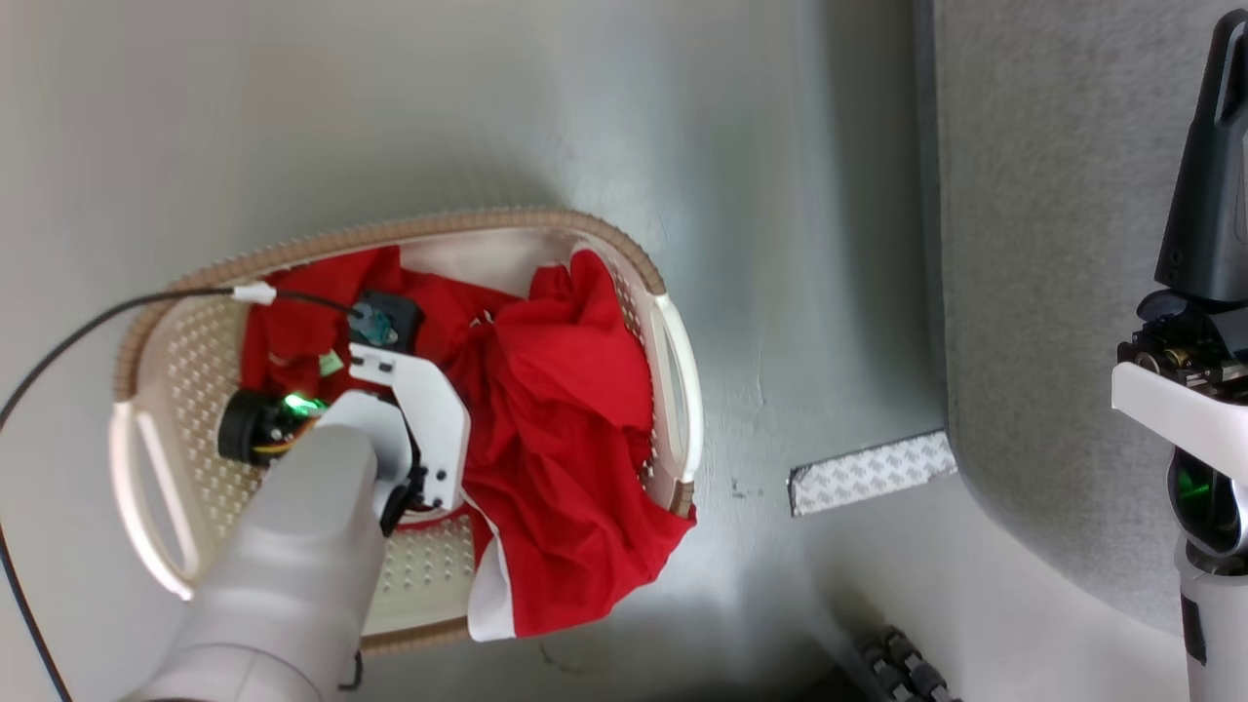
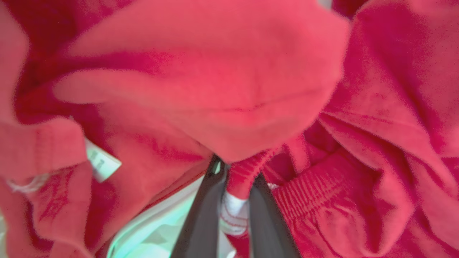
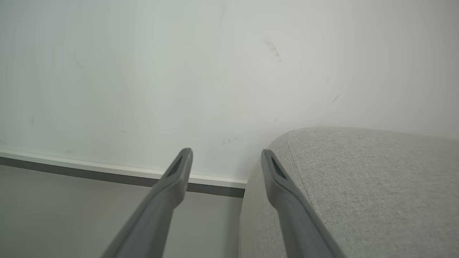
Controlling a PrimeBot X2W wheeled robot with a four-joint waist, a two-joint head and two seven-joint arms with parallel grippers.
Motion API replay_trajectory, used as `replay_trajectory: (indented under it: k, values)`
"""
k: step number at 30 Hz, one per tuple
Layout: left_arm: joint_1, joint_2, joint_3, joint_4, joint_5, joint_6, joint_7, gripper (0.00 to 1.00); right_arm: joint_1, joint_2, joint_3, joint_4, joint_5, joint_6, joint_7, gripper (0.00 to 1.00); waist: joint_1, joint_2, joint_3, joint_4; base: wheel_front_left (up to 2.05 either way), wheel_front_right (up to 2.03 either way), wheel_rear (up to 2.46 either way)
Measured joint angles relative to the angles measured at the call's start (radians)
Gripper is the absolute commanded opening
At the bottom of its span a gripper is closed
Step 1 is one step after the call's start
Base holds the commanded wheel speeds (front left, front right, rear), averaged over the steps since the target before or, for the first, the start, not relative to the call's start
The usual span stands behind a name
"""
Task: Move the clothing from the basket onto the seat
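Observation:
The red clothing (image 1: 565,439) lies crumpled in the white basket (image 1: 439,222) on the floor, one white-trimmed corner hanging over the tan rim at the lower right. My left arm's wrist (image 1: 409,409) reaches down into the basket. In the left wrist view my left gripper (image 2: 236,170) is shut on a ribbed red and white edge of the clothing (image 2: 215,89). My right gripper (image 3: 226,153) stands open and empty beside the grey seat (image 3: 358,186), its dark fingers (image 1: 1204,175) raised over the seat (image 1: 1053,292) at the right.
A patterned grey-white strip (image 1: 871,472) lies on the floor between basket and seat. A black cable (image 1: 97,322) runs to my left wrist. A black ribbed part (image 1: 902,668) shows at the bottom. A pale wall with a skirting board (image 3: 107,172) stands behind the seat.

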Motion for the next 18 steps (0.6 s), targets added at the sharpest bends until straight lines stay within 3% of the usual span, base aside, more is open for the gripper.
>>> replay_trajectory:
  k: [18]
  values:
    - [0.176,-0.036,-0.029,-0.021,-0.135,-0.03,-0.193,0.0,0.069,-0.057,0.013,0.086,0.003,0.0,0.0,1.0,-0.0007,0.0,-0.341,0.076,0.0,0.0,0.0]
